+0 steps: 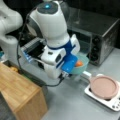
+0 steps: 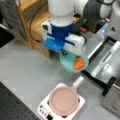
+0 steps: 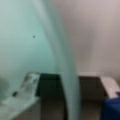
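Observation:
A teal bowl (image 1: pixel 83 65) (image 2: pixel 71 63) with an orange piece of food (image 1: pixel 79 63) (image 2: pixel 78 63) in it is under the arm's white and blue hand in both front views. My gripper (image 1: pixel 70 70) (image 2: pixel 65 53) is down at the bowl's near edge. In the wrist view the bowl's rim (image 3: pixel 67 75) fills the picture and runs down between the two fingers, with a pale grey part at the left and a blue part at the right. The gripper (image 3: pixel 68 87) is shut, its fingers pinching the rim. I cannot tell whether the bowl rests on the table.
A pink pan (image 1: pixel 103 87) (image 2: pixel 63 100) stands on a white hot plate (image 1: pixel 113 103) (image 2: pixel 43 108) close to the bowl. A steel toaster oven (image 1: pixel 100 35) stands behind, its door (image 2: pixel 106 62) open. A wooden cabinet (image 1: pixel 20 92) (image 2: pixel 37 22) is beside the arm.

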